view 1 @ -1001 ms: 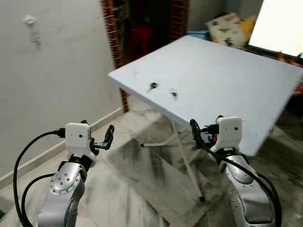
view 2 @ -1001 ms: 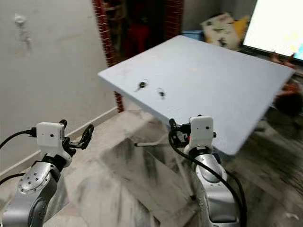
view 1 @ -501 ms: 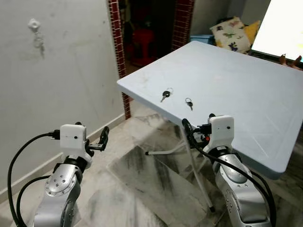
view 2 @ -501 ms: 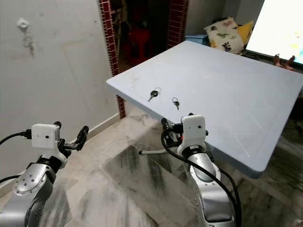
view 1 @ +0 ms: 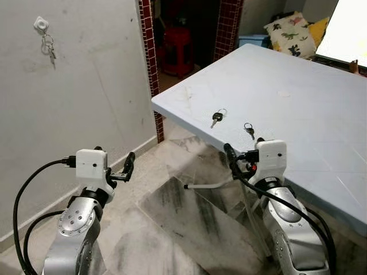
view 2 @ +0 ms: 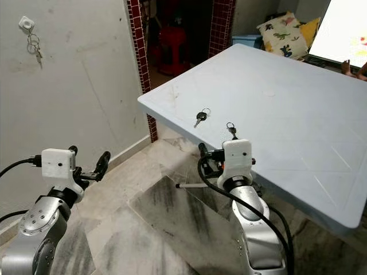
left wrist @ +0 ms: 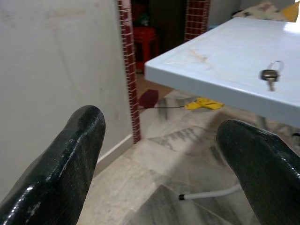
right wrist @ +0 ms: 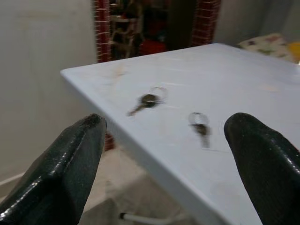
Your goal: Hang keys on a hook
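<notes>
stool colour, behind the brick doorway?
Red. The stool stands in the dark room past the brick doorway; the left eye view shows it best.

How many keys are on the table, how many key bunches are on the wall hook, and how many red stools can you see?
Keys on the table: 2, one nearer the corner, one beside it
Key bunches on the wall hook: 1
Red stools: 1
Total: 4

Dim indoor light with faint shadows under the table (view 1: 298,103), a bright glare top right, and the right wrist view looks slightly blurred
</notes>
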`<state>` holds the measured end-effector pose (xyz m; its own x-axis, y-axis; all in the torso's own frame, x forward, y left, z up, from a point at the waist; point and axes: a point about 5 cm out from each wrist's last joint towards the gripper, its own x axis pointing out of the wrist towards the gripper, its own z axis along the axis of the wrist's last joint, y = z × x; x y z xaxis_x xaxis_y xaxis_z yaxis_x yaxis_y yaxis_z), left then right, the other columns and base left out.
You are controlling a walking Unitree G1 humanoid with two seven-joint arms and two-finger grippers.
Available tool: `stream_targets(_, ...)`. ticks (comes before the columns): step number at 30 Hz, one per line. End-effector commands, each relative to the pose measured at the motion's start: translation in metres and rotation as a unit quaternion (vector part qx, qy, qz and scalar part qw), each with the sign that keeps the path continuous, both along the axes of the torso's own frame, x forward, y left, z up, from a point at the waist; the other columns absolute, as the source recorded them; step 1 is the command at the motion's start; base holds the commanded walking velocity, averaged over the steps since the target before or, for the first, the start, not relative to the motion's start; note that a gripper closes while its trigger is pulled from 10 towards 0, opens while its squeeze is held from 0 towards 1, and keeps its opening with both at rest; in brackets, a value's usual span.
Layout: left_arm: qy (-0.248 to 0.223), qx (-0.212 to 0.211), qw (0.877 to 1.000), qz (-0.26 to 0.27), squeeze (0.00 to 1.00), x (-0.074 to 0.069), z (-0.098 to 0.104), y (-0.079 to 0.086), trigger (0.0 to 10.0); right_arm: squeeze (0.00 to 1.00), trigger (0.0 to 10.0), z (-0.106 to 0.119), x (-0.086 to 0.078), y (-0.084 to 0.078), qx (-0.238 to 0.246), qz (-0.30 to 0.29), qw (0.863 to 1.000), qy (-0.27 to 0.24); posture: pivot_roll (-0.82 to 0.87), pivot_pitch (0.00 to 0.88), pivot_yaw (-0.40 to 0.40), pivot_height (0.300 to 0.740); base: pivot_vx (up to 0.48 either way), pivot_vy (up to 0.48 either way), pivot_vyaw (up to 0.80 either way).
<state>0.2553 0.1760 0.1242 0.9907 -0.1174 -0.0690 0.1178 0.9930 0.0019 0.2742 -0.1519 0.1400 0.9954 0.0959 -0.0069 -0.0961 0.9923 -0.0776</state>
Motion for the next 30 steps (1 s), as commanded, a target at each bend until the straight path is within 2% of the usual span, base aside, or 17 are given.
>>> stream_targets(1,0.001,0.002,1.000,-0.010,0.00,0.001,0.000,-0.002,10.0,0.00,10.0,-0.004,-0.001,-0.016,-0.006,-0.026,1.000,0.010,0.08,0.000,0.054,0.740,0.000,-0.439,0.00)
stream_targets(10,0.008,0.004,1.000,-0.012,0.00,-0.002,-0.005,0.002,10.0,0.00,10.0,-0.014,-0.014,-0.029,-0.023,-0.030,0.999,0.029,0.07,0.000,0.056,0.740,0.000,-0.420,0.00)
stream_targets(12,0.012,-0.010,1.000,-0.009,0.00,-0.003,-0.006,0.001,10.0,0.00,10.0,-0.014,-0.013,-0.030,-0.024,-0.031,0.999,0.029,0.07,0.000,0.057,0.740,0.000,0.000,0.00)
stream_targets(21,0.007,-0.003,1.000,-0.003,0.00,-0.002,-0.005,0.004,10.0,0.00,10.0,-0.011,-0.009,-0.023,-0.023,-0.018,0.999,0.021,0.08,0.000,0.052,0.740,0.000,0.000,0.00)
stream_targets(30,-0.001,-0.024,1.000,-0.018,0.00,-0.003,-0.002,0.001,10.0,0.00,10.0,-0.008,-0.006,-0.019,-0.026,-0.009,1.000,0.011,0.08,0.000,0.052,0.740,0.000,0.000,0.00)
